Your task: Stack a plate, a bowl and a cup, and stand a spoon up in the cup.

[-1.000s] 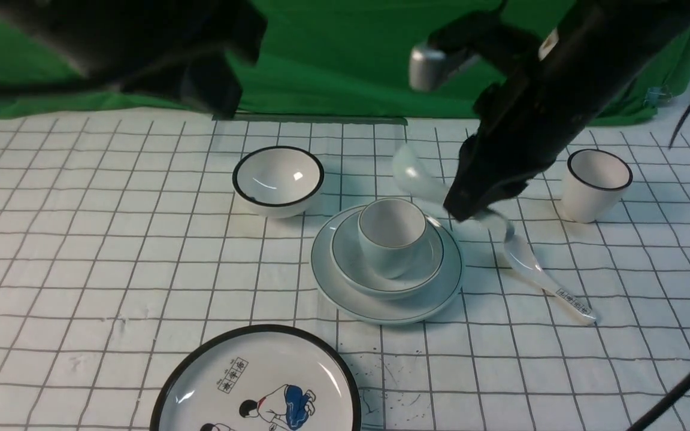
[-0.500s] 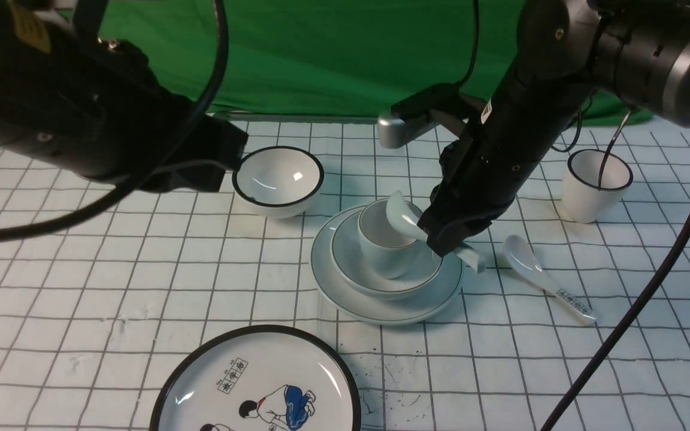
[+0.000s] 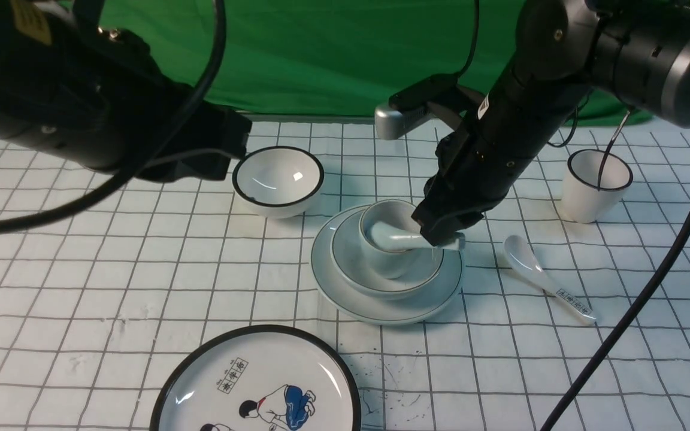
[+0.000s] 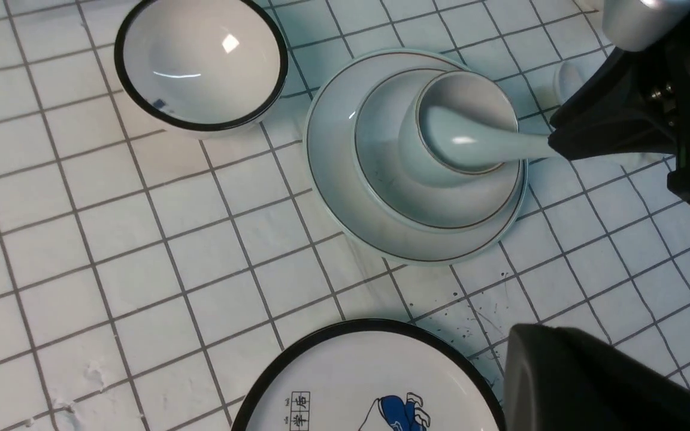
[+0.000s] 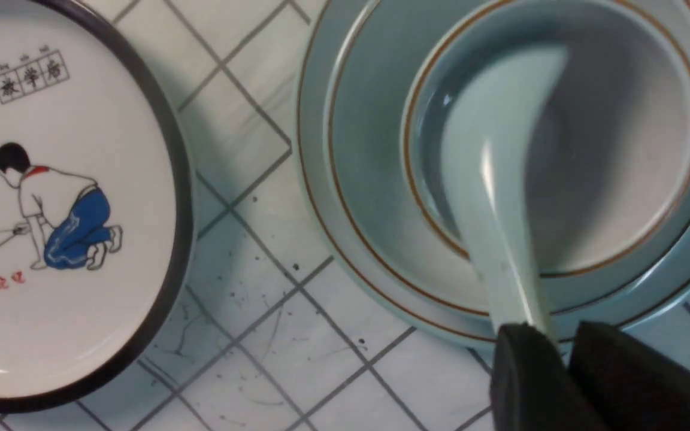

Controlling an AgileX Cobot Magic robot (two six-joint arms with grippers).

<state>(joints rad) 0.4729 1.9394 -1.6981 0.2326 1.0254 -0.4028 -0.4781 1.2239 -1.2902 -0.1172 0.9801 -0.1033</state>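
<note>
The pale grey-green plate [image 3: 381,306] lies mid-table with the shallow bowl [image 3: 354,268] on it and the cup [image 3: 381,258] in the bowl. My right gripper [image 3: 448,234] is shut on the handle of the plain spoon [image 3: 394,238], whose scoop dips into the cup while the handle leans over the rim. The stack shows in the left wrist view: plate [image 4: 333,179], bowl [image 4: 381,173], cup [image 4: 471,90], spoon [image 4: 471,143]. The right wrist view shows the spoon [image 5: 489,179], cup [image 5: 620,167] and gripper [image 5: 551,344]. Only one dark finger [image 4: 590,383] of my left gripper shows, held high on the left.
A black-rimmed white bowl [image 3: 278,179] sits left behind the stack. A black-rimmed white cup [image 3: 595,182] stands at the right. A white spoon with printed handle [image 3: 545,278] lies right of the plate. A cartoon plate [image 3: 261,383] lies at the front edge.
My right gripper has carried the plain spoon from behind the stack down over the cup, and its scoop now sits inside. The left arm has come down a little at the upper left.
</note>
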